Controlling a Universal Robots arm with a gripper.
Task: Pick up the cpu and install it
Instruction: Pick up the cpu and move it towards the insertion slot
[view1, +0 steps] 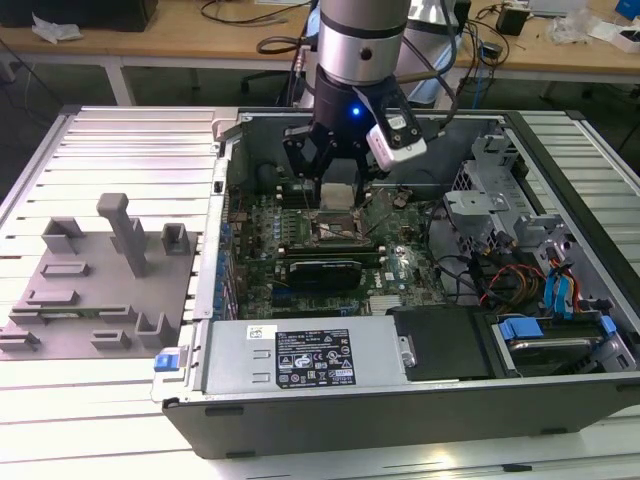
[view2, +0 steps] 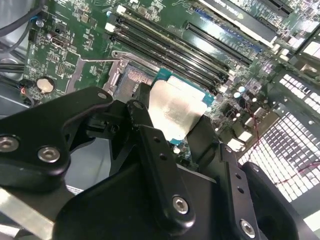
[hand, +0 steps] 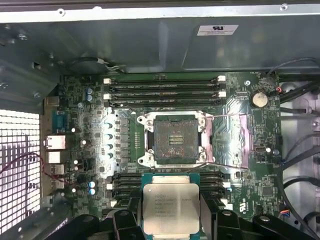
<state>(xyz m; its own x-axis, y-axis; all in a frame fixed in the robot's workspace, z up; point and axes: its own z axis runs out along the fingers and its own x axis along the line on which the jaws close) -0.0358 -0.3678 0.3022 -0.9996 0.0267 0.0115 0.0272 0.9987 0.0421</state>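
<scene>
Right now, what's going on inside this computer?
The arm's gripper holds the cpu by its edges inside the open case, over the motherboard. The socket is open and empty. The cpu hangs close to it, metal top up, not yet seated.
</scene>
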